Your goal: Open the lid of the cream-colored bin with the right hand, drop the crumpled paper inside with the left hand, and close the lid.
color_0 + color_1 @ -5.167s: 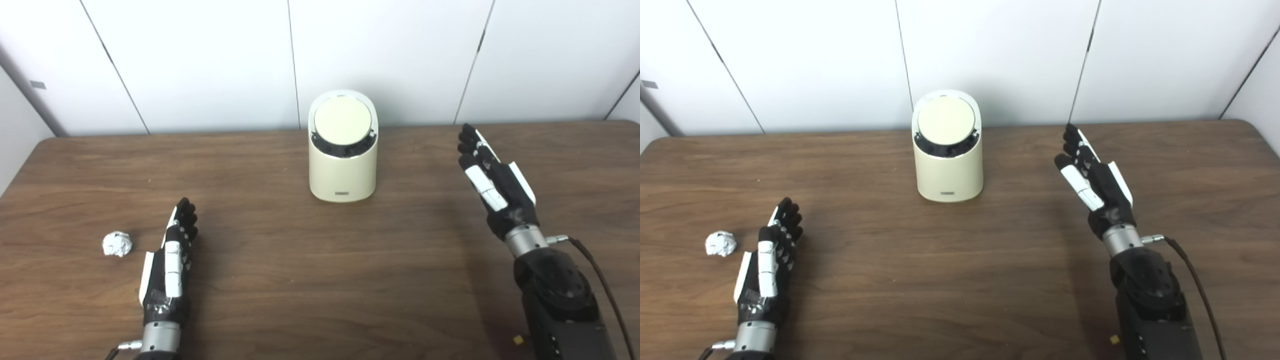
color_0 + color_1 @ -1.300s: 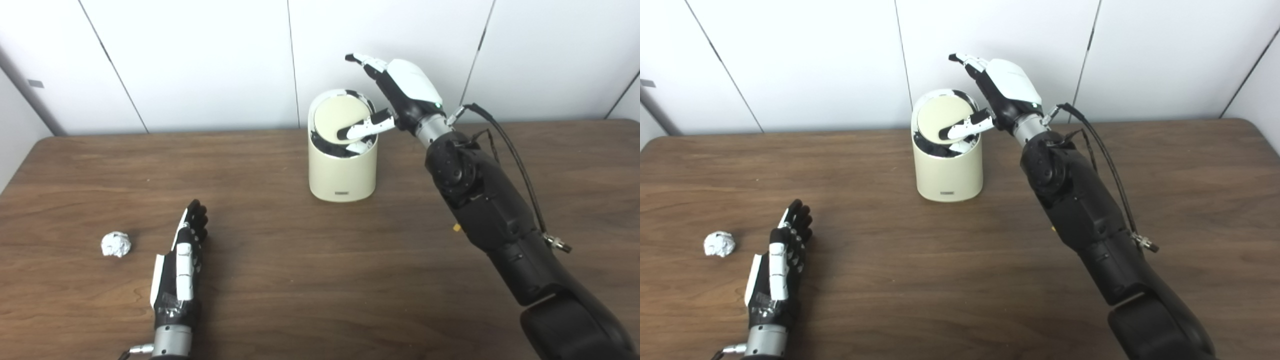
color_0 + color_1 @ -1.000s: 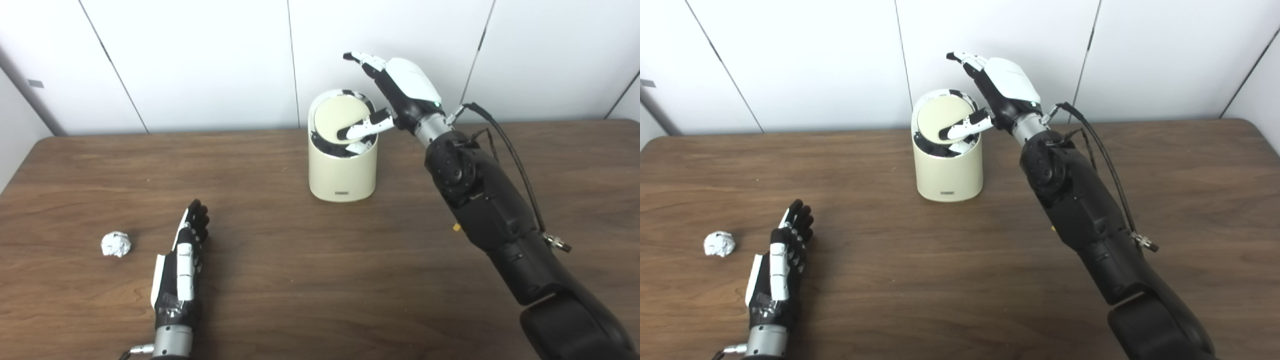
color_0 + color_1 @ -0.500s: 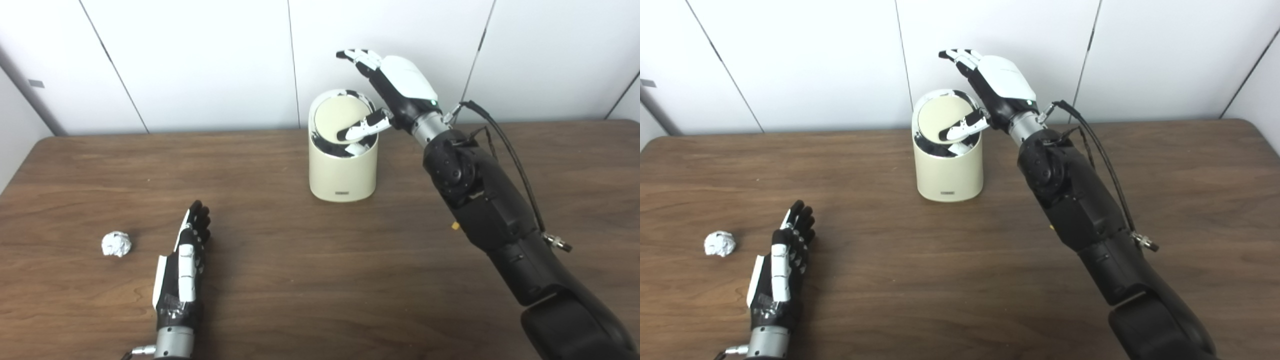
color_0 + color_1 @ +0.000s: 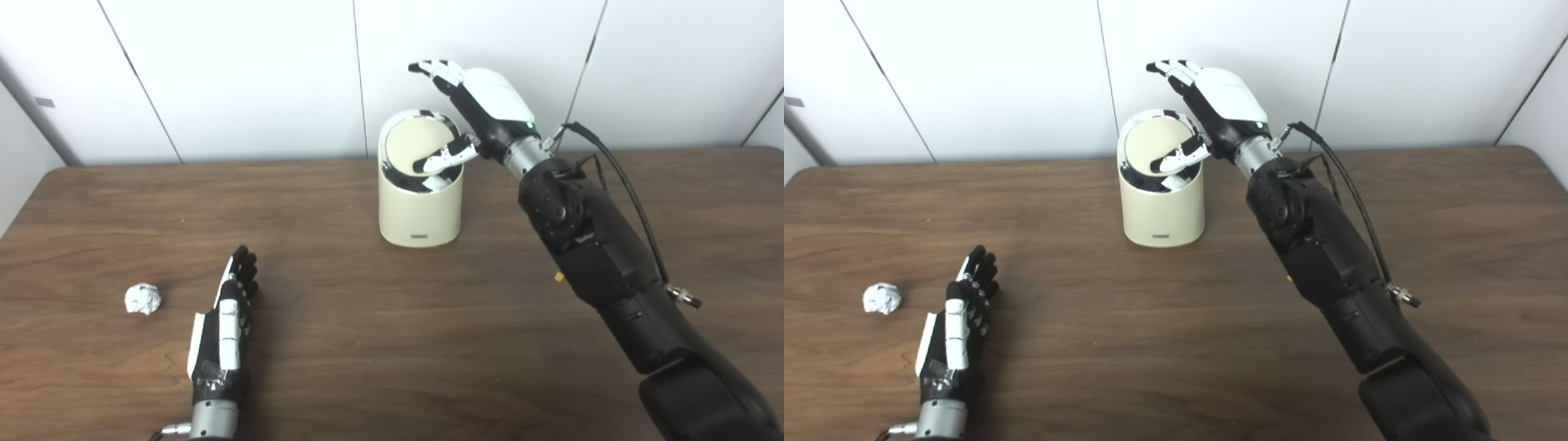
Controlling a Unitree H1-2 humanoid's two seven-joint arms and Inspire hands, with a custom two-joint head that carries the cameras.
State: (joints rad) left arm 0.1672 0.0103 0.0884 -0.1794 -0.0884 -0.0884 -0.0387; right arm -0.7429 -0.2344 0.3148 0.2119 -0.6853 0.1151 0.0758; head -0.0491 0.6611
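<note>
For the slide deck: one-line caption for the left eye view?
Right hand at the round lid of the cream-colored bin; open left hand rests beside the crumpled white paper ball.

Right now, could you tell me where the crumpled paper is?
The crumpled paper lies on the table near its left edge, just left of the open left robot hand and far from the cream-colored bin.
</note>
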